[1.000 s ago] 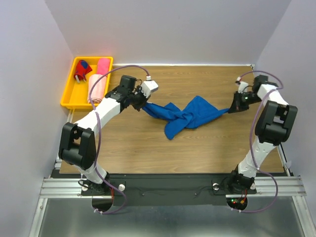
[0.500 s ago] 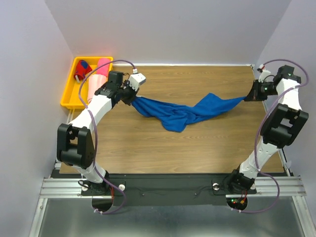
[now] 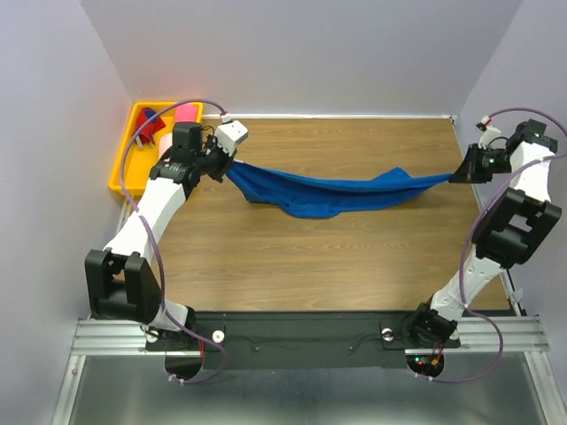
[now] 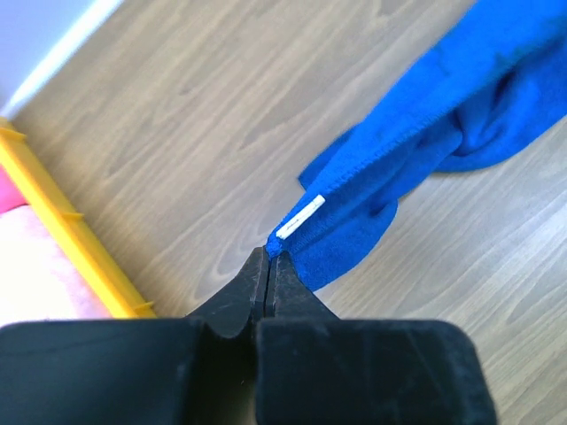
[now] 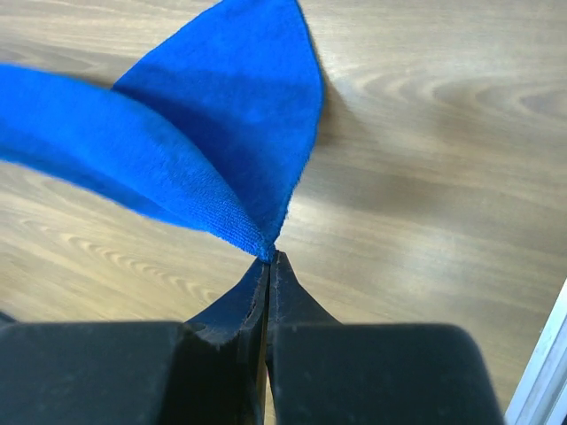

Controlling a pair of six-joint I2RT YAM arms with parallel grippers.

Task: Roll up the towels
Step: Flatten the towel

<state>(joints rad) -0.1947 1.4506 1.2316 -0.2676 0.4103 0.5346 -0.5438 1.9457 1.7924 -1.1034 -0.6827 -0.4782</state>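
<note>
Blue towel (image 3: 337, 190) strung across far half of table (image 3: 354, 266), long axis 9-to-3 o'clock in top view. Left gripper (image 3: 226, 168) pinched tight on 9 o'clock corner, by white tag; jaws together on cloth edge in left wrist view. Right gripper (image 3: 456, 175) clamped on 3 o'clock corner. From left gripper towel runs toward 3; from right, toward 9. Middle sags, bunched, twisted, touching wood nearer left arm. Judgement: needs flattening before roll. Hot pink towel (image 3: 184, 113) in yellow tray (image 3: 122, 173), 10 o'clock of left gripper.
</note>
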